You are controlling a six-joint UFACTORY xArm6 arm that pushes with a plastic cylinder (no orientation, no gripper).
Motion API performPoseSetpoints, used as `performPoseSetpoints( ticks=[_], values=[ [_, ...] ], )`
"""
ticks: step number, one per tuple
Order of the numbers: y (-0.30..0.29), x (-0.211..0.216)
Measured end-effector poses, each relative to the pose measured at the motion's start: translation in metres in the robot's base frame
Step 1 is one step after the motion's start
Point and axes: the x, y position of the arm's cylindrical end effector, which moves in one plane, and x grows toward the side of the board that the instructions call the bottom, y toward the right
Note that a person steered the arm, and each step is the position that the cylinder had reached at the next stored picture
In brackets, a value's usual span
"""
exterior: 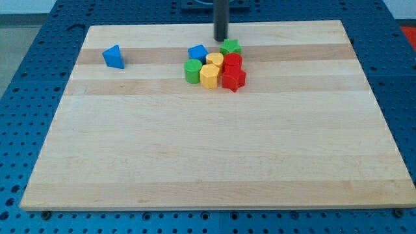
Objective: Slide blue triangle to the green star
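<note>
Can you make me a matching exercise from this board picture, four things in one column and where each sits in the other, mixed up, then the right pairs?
Things:
1. blue triangle
2. green star
3. green cylinder
4. my tip

Places:
A. cluster's left edge, beside the yellow blocks
B. alone toward the view's left
C. near the board's top edge, just left of the green star
D. top right of the cluster, above the red blocks

Pairs: 1-B, 2-D, 3-A, 4-C
</note>
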Motion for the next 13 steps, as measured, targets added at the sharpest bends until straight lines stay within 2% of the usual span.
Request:
performPoseSetpoints(
  ticks=[2,3,4,5,6,7,9,10,11,12,13],
  values=[
    [-0.176,-0.004],
    [-0.264,0.008],
    [-0.288,0.021],
    [-0.288,0.039],
    [-0.286,0.081],
    [-0.256,0.095],
    [-0.159,0.08],
    [-0.203,0.079],
    [-0.273,0.079],
    [-0.259,0.062],
    [-0.199,0.052]
  ],
)
